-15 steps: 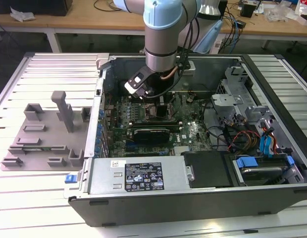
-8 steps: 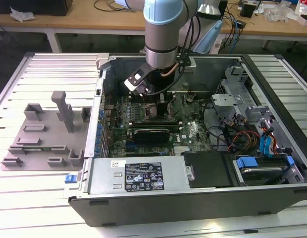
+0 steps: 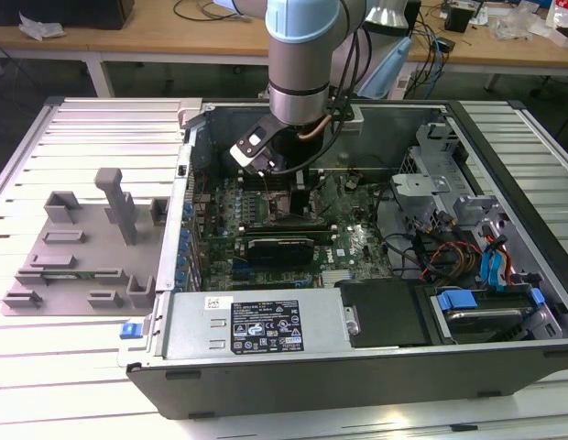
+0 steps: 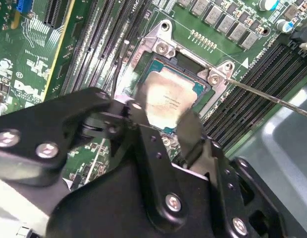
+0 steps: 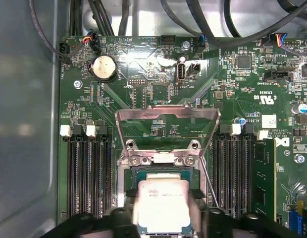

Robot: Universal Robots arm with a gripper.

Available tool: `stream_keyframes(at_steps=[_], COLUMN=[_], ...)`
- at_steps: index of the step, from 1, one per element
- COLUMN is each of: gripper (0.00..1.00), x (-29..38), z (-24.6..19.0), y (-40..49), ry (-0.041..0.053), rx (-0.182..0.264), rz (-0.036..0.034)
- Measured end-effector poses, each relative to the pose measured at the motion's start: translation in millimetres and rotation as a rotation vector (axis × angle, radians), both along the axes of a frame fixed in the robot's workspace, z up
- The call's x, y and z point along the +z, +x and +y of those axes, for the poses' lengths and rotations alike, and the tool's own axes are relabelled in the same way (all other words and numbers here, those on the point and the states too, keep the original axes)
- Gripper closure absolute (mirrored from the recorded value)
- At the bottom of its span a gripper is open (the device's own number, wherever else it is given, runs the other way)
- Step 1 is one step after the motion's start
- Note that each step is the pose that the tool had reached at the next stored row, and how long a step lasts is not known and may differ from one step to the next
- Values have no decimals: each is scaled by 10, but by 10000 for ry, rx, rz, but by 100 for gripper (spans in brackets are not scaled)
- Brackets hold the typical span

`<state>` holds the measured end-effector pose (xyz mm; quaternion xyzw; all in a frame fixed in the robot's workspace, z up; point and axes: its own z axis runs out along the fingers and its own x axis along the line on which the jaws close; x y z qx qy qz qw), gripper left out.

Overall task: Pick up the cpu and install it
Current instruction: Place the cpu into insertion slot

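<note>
Currently the gripper (image 5: 162,214) closes on the cpu (image 5: 162,202) in the open socket (image 5: 163,171), toward 11 o'clock from the case's (image 3: 357,380) middle in the exterior view. A tilted or shifted chip could bend socket pins

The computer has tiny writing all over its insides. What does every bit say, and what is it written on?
Little text here is clear enough to quote.
Black-and-white label on the power supply: too small to read.
Top of the cpu: faint print, unreadable.
Motherboard: white "DELL" logo and "E93839"; other tiny white lettering, mostly unreadable.
White sticker on the motherboard: unreadable.
</note>
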<state>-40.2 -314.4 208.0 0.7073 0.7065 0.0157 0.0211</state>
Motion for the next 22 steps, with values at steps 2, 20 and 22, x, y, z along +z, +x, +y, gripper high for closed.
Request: stream_keyframes(at_steps=[2, 20, 22], gripper=[59, 89, 89], x=[0, -44, -46], z=[0, -1, 0], y=[0, -37, -36], ry=[-3, -24, -19], rx=[0, 0, 0], rz=[0, -222, -225])
